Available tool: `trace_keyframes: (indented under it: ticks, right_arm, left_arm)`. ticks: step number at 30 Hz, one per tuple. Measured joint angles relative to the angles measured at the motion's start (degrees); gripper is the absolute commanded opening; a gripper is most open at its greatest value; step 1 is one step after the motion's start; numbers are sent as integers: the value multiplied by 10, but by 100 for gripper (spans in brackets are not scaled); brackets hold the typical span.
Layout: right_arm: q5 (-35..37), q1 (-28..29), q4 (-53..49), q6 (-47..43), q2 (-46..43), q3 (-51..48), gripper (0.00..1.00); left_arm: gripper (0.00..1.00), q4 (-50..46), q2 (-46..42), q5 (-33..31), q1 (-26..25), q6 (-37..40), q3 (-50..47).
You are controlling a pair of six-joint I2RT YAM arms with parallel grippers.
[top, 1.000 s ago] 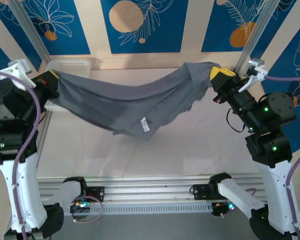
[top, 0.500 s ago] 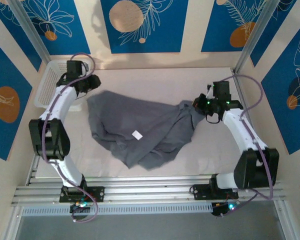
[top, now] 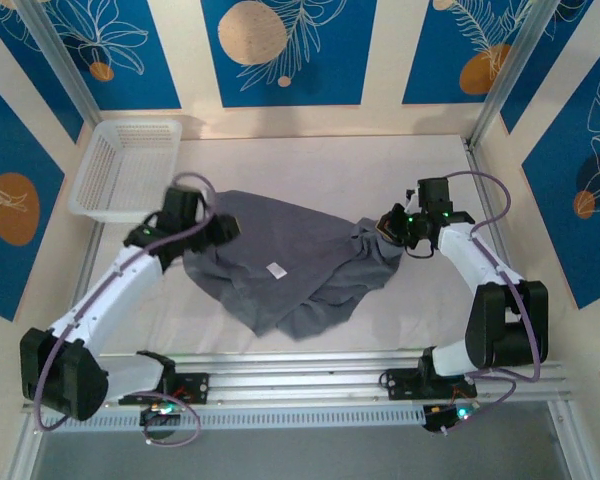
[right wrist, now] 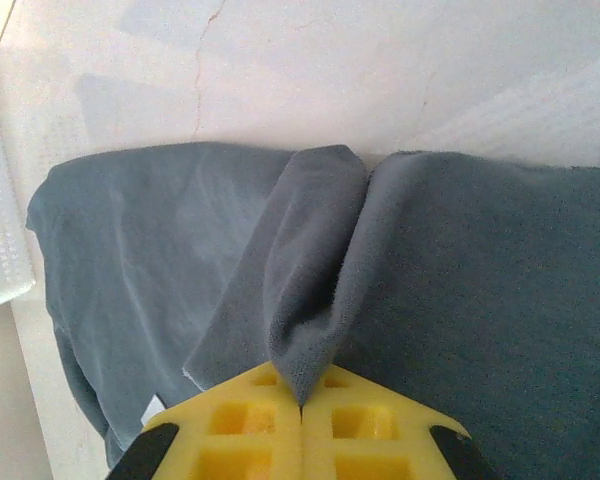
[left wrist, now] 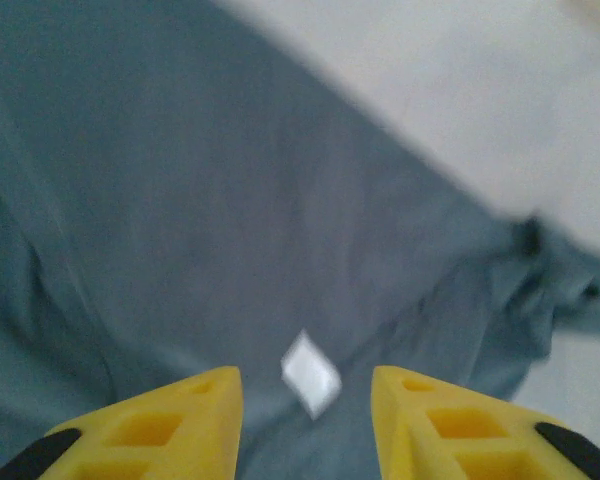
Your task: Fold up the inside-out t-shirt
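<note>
The inside-out t-shirt (top: 300, 270), slate grey, lies rumpled on the white table, its small pale tag (top: 277, 269) facing up. My left gripper (top: 223, 228) hovers over the shirt's left part. In the left wrist view that gripper (left wrist: 307, 405) is open, with the tag (left wrist: 310, 373) on the cloth (left wrist: 180, 200) below the gap and nothing between the yellow fingers (left wrist: 170, 425). My right gripper (top: 385, 226) sits at the shirt's right edge. In the right wrist view it (right wrist: 302, 402) is shut on a raised fold of the grey cloth (right wrist: 315, 250).
A white mesh basket (top: 130, 165) stands at the back left corner, and its edge (right wrist: 0, 220) also shows in the right wrist view. Metal frame posts (top: 500, 80) rise at both back corners. Bare table (top: 380, 170) lies behind the shirt.
The shirt, stretched in the air between both grippers a second ago, now lies on the table. My left gripper let go and moved from the basket side over the shirt. The right still pinches.
</note>
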Motion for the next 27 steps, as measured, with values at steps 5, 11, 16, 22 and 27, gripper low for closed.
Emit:
trace_keyframes:
  ticks: [5,11,16,22,27]
  right_arm:
    - [-5,0,3,2,0,0,0]
    - [-12,0,12,5,0,-5,0]
    - [-14,0,12,6,-2,-12,0]
    - [-14,0,8,6,-18,-12,0]
    - [-14,0,-3,7,-24,-8,0]
  left_arm:
    - [37,-16,-7,-5,-71,-96,-123]
    - [43,9,21,-9,-85,-137,-144]
    - [36,41,55,-14,-87,-146,-144]
    - [6,55,72,-16,-87,-149,-135]
    - [0,30,55,-30,-87,-143,-97]
